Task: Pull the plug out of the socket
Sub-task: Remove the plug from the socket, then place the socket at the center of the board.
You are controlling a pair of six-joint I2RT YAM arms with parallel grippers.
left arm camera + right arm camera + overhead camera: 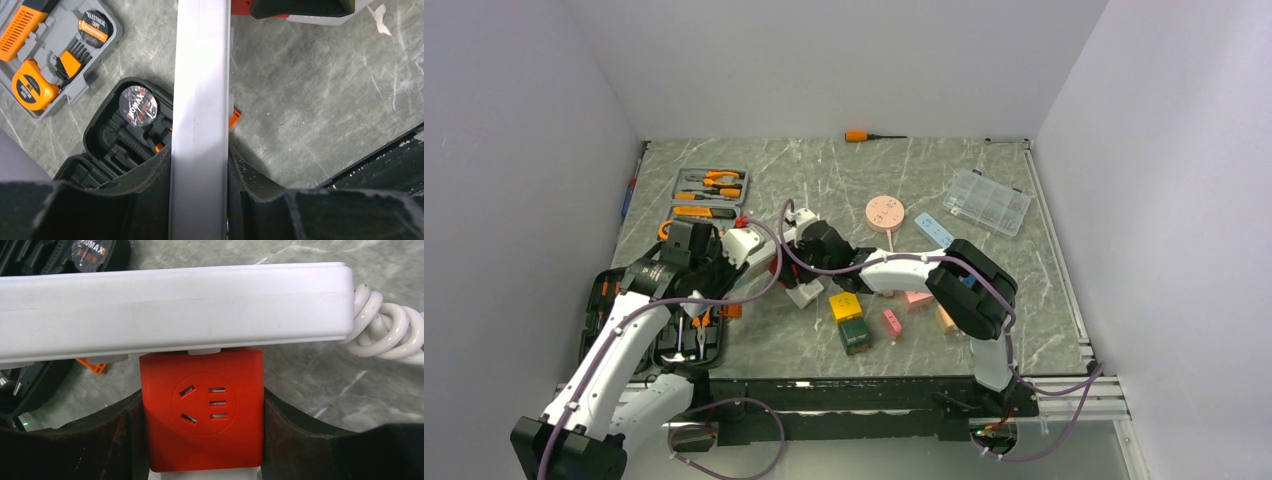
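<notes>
Socket point(170, 310) crosswise to plug point(202, 385), clamped by left gripper point(200, 195); right gripper point(202, 445) apparently squeezing plug.

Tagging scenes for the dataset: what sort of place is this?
Probably a lab test cell, not a home or workshop: bare white walls box in a marble-pattern table, and an open tool kit and coloured blocks lie out like props.

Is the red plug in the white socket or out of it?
In. The red plug sits flush against the socket; no prongs show between them.
</notes>
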